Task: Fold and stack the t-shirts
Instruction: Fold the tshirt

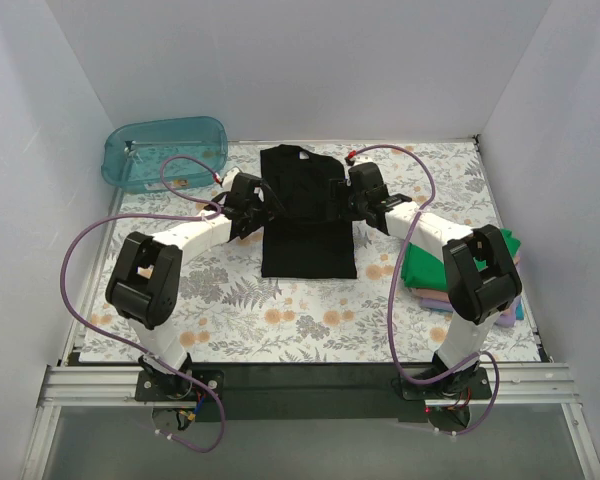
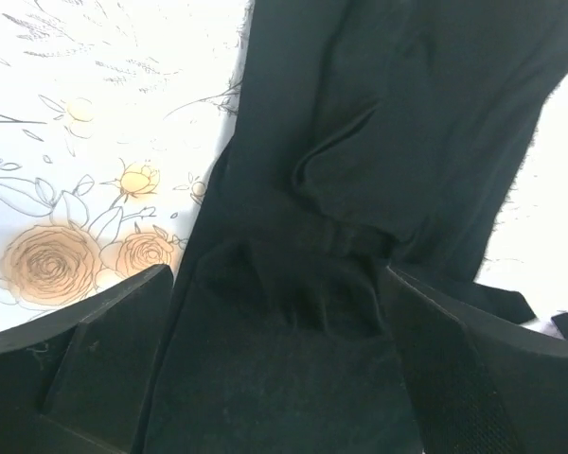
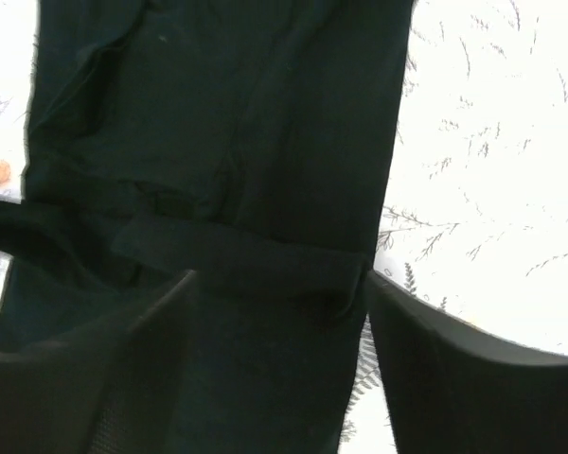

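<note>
The black t-shirt (image 1: 306,212) lies flat in the middle of the table, collar to the back, its sleeves folded in so it forms a long rectangle. My left gripper (image 1: 263,207) is over its left edge and my right gripper (image 1: 342,205) over its right edge, both about halfway up the shirt. In the left wrist view the gripper (image 2: 279,288) is open, with wrinkled black cloth (image 2: 379,113) between the spread fingers. In the right wrist view the gripper (image 3: 279,284) is open too, over the shirt's edge and a folded band (image 3: 246,251).
A stack of folded t-shirts, green (image 1: 458,260) on top with tan-pink and lavender beneath, sits at the right beside the right arm. A teal plastic tub (image 1: 165,152) stands at the back left. The floral tablecloth (image 1: 280,315) covers the table between white walls.
</note>
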`<move>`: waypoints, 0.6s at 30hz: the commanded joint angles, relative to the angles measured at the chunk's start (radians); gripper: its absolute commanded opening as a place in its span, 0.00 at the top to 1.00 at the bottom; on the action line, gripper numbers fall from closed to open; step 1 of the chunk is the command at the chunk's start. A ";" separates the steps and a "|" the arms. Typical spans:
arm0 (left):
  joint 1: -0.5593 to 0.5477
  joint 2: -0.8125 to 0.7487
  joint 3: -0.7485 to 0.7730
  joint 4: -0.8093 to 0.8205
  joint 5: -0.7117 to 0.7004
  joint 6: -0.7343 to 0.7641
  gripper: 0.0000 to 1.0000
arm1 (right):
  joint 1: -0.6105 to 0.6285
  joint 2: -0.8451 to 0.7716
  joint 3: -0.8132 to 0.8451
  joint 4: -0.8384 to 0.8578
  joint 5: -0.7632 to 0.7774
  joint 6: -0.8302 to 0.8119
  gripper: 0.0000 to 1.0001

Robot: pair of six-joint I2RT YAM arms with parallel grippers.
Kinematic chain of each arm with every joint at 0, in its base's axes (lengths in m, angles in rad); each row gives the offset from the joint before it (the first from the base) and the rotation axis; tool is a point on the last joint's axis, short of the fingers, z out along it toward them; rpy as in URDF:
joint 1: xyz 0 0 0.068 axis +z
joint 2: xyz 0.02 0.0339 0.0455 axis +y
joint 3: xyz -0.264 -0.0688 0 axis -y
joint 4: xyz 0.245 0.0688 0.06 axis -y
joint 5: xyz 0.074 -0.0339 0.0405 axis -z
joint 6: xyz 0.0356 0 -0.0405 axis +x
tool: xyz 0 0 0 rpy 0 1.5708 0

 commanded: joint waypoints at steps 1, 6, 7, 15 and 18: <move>0.007 -0.129 0.007 -0.031 -0.009 0.031 0.08 | -0.007 -0.076 0.024 0.025 -0.048 -0.038 0.02; 0.007 -0.380 -0.192 -0.035 0.025 -0.010 0.08 | 0.010 -0.188 -0.098 0.064 -0.283 -0.047 0.01; 0.007 -0.414 -0.279 -0.037 0.030 -0.018 0.08 | 0.020 -0.191 -0.130 0.068 -0.318 -0.052 0.02; 0.007 -0.683 -0.548 -0.097 0.071 -0.111 0.07 | 0.105 -0.074 -0.080 0.068 -0.366 -0.063 0.02; 0.007 -0.724 -0.573 -0.101 0.062 -0.116 0.07 | 0.103 0.035 0.018 0.095 -0.359 -0.061 0.02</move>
